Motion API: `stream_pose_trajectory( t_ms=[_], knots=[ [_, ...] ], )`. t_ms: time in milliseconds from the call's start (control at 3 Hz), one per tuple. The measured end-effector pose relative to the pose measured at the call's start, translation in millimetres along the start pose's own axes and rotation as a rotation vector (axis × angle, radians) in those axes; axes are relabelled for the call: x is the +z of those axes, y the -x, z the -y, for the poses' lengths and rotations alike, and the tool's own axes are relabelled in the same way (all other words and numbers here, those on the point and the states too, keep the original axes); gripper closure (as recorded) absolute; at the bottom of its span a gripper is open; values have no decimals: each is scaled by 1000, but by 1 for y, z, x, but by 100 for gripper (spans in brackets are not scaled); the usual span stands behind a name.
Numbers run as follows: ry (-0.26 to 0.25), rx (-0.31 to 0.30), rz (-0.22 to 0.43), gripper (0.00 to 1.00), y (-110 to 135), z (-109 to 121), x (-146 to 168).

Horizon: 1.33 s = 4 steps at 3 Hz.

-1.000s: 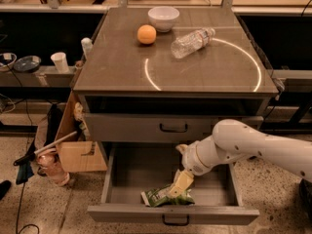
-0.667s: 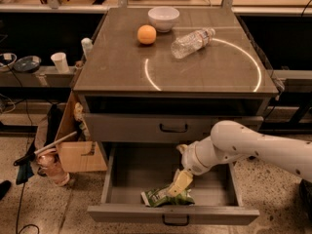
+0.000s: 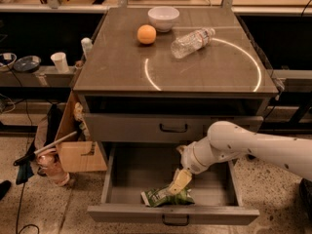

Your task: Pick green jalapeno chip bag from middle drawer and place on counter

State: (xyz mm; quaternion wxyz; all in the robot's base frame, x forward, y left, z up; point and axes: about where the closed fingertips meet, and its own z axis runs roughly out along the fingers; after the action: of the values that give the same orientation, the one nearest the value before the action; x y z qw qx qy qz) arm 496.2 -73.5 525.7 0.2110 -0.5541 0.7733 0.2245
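Nothing visibly shifted over the last second: gripper hung low inside the open middle drawer, tip on the green jalapeno chip bag lying near the front panel; grip state could not be told.

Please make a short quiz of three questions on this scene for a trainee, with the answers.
1. True or false: the green jalapeno chip bag lies on the counter.
2. Where is the end effector? A) over the counter; B) in the open middle drawer, at the bag; C) out of view.
3. Name the three things on the counter.
Key: 1 false; 2 B; 3 orange, white bowl, water bottle.
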Motion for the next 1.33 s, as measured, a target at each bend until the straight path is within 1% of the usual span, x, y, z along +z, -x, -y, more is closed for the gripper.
stream_pose_trajectory(
  t_ms=[333, 667, 1000, 1333],
  knots=[
    [32, 22, -3, 0, -9, -6, 14],
    [58, 55, -21, 0, -23, -14, 33],
    [50, 55, -27, 0, -26, -13, 35],
    [36, 51, -40, 0, -28, -4, 48]
  ],
)
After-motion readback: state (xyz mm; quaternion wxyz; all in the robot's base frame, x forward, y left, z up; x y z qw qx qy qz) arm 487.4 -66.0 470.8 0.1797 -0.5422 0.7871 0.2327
